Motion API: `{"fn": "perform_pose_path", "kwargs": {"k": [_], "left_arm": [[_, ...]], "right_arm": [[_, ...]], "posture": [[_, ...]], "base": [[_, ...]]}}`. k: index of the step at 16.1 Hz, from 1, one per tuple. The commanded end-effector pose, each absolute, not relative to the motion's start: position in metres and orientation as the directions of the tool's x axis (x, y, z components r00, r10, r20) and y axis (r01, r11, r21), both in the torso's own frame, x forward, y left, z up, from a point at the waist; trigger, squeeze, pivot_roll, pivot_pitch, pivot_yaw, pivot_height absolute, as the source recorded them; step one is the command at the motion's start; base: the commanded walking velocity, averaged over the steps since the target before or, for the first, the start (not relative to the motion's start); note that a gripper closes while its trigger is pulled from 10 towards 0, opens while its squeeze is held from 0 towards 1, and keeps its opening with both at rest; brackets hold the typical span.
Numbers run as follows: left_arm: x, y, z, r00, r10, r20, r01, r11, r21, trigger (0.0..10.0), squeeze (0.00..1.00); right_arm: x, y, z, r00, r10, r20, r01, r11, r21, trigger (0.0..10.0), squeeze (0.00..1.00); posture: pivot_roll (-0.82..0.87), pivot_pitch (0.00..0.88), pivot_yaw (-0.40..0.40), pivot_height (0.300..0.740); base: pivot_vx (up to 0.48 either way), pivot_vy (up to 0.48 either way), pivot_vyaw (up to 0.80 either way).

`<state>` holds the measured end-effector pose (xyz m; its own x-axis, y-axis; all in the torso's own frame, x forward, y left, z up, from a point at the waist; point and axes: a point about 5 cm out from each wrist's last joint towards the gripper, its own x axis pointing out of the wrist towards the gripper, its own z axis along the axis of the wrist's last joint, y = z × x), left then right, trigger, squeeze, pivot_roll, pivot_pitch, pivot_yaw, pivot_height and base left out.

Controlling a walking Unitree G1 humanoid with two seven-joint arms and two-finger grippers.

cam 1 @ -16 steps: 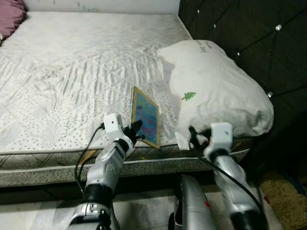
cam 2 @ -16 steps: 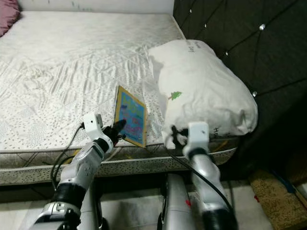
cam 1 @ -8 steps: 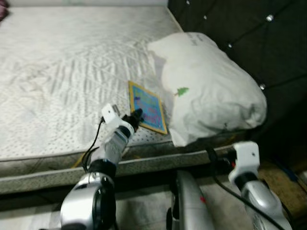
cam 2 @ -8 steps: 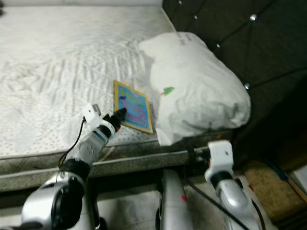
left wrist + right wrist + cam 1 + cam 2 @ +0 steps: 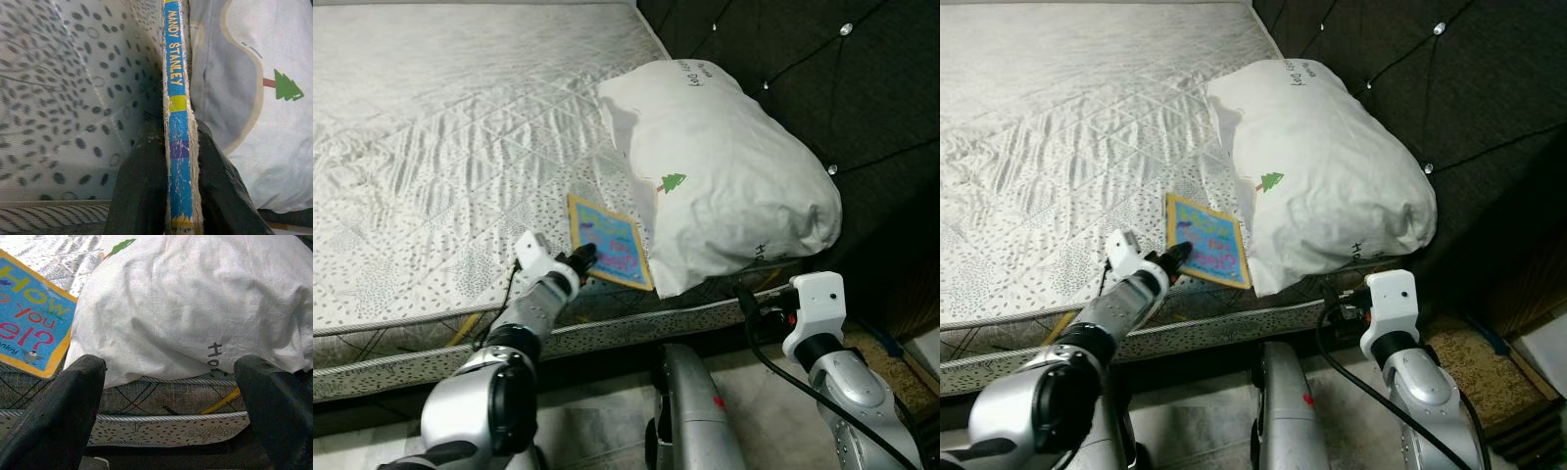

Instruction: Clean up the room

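I am standing at the side of the bed (image 5: 431, 147) and looking down at its quilted white mattress. My left gripper (image 5: 582, 262) is reaching over the near edge of the mattress and is pinching the book (image 5: 607, 253) by its left edge. In the left wrist view my two black fingers (image 5: 139, 191) are pressing on both sides of the thin book (image 5: 178, 122), and I am seeing its blue spine with the yellow words "MANDY STANLEY". The book is held at a tilt over the mattress close to the near edge, with its blue cover and orange border facing up. Its far side is touching the big white pillow (image 5: 724, 166), or it is going a little under it; I cannot tell which.

The pillow is lying at the head end of the bed, against the dark tufted headboard (image 5: 822, 88). It is carrying a small green tree print (image 5: 674, 182) and some dark writing.

My right gripper (image 5: 171, 396) is hanging in the air by the mattress edge, in front of the pillow, and it is touching nothing. Its fingers (image 5: 63, 411) are spread wide apart, and between them I am seeing the pillow (image 5: 195, 303) and the edge of the mattress. My right arm (image 5: 822, 343) is bending beside the bed frame.
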<state>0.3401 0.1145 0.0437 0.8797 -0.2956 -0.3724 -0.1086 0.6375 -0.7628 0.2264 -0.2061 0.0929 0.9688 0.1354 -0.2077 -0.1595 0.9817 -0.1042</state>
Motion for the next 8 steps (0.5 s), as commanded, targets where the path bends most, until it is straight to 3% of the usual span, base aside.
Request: {"fn": "perform_pose_path", "kwargs": {"k": [1,4,5,6,7,8], "left_arm": [[0.344,0.117,0.047,0.881,-0.287,-0.376,-0.097,0.668,-0.738,10.0,0.00],[0.354,0.136,0.059,0.910,-0.215,-0.355,-0.100,0.716,-0.691,10.0,0.00],[0.356,0.142,0.061,0.911,-0.203,-0.359,-0.093,0.747,-0.659,10.0,0.16],[0.356,0.147,0.062,0.906,-0.204,-0.371,-0.084,0.771,-0.631,10.0,0.54],[0.355,0.149,0.061,0.903,-0.201,-0.380,-0.086,0.782,-0.618,10.0,0.81],[0.354,0.150,0.059,0.898,-0.202,-0.390,-0.088,0.788,-0.610,10.0,1.00]], "right_arm": [[0.226,-0.213,0.098,0.973,0.113,-0.199,-0.139,0.983,-0.122,10.0,0.00],[0.223,-0.216,0.096,0.972,0.102,-0.213,-0.132,0.983,-0.129,10.0,0.00],[0.224,-0.213,0.096,0.971,0.108,-0.213,-0.137,0.982,-0.127,10.0,0.00],[0.225,-0.212,0.096,0.971,0.111,-0.212,-0.140,0.982,-0.128,10.0,0.00],[0.225,-0.213,0.097,0.971,0.111,-0.212,-0.140,0.982,-0.128,10.0,0.00],[0.227,-0.213,0.097,0.971,0.110,-0.210,-0.140,0.982,-0.130,10.0,0.00]], "posture": [[-0.26,0.077,-0.078,0.554],[-0.26,0.071,-0.082,0.554],[-0.26,0.069,-0.083,0.554],[-0.27,0.064,-0.083,0.554],[-0.27,0.064,-0.083,0.554],[-0.27,0.061,-0.083,0.554]], "base": [[0.000,0.000,0.00],[0.000,0.000,0.00],[0.000,0.000,0.00],[0.000,0.000,0.00],[0.000,0.000,0.00],[0.000,0.000,0.00]]}}
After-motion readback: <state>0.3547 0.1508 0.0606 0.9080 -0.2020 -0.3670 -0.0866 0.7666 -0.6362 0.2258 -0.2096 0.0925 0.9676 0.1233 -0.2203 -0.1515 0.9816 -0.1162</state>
